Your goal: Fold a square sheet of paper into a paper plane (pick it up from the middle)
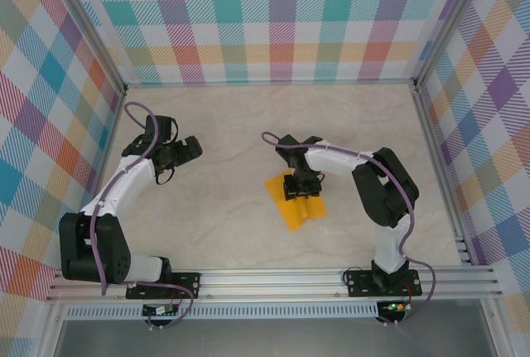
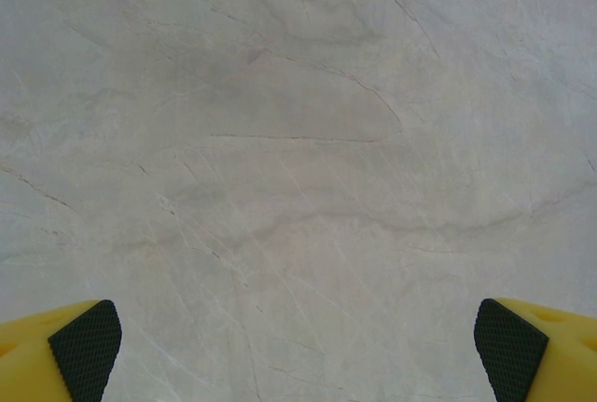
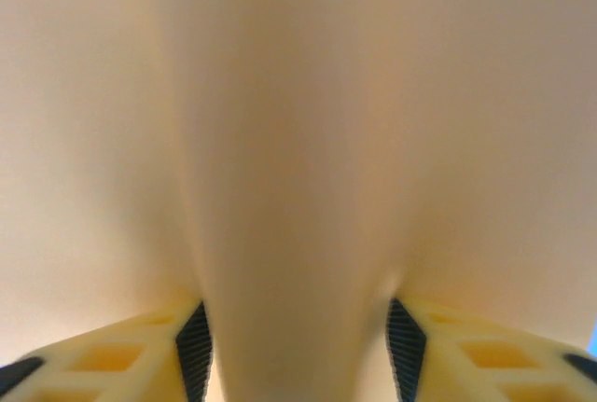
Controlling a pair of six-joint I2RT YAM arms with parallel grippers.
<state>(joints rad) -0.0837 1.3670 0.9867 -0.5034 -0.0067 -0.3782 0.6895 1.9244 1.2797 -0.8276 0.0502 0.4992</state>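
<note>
Early on, the right gripper (image 3: 298, 353) pinches up the middle of the thin orange-yellow square sheet of paper (image 1: 303, 214), all folding apparently ahead, the left gripper (image 2: 298, 346) wide open.

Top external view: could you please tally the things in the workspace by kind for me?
paper: 1
arms: 2 (left arm, right arm)
Total: 3
</note>
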